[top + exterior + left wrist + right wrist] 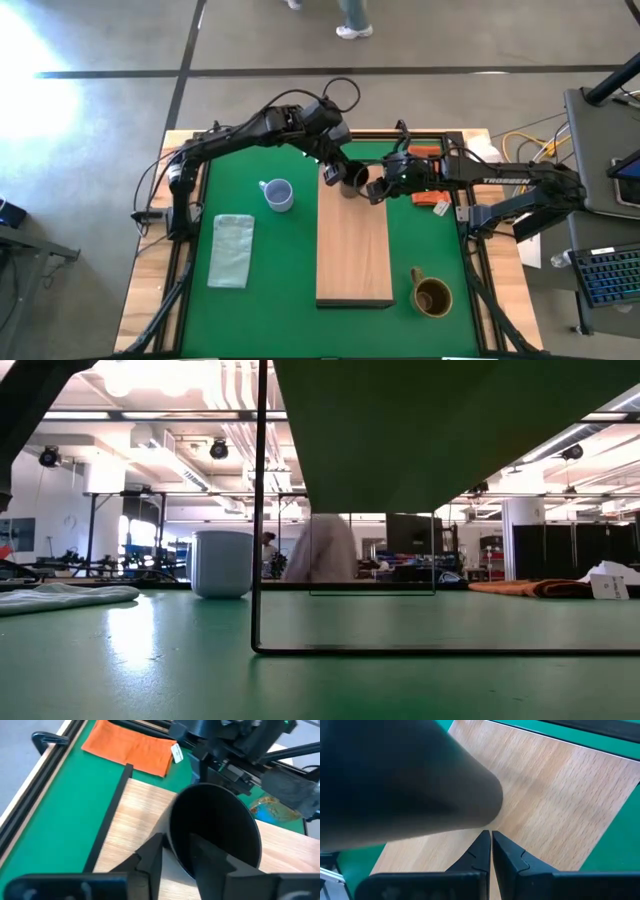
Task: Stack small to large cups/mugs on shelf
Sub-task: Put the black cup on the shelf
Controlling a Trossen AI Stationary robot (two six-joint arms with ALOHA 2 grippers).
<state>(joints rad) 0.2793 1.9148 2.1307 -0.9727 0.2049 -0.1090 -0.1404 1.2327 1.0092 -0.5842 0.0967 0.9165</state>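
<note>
The black cup point(352, 178) sat at the far end of the wooden shelf point(353, 250). The left gripper point(333, 172) pinched its rim. The right gripper point(378, 188) was beside it, fingers closed on nothing. The white mug point(278, 194) stood left, the brown mug point(432, 296) near right.

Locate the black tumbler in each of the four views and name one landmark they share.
High view: black tumbler at the wood board's far end, between both grippers.
Low view: not identifiable.
Left wrist view: centre, dark round opening, rim across a finger.
Right wrist view: large dark blur.
Shared landmark: the wood board.
</note>
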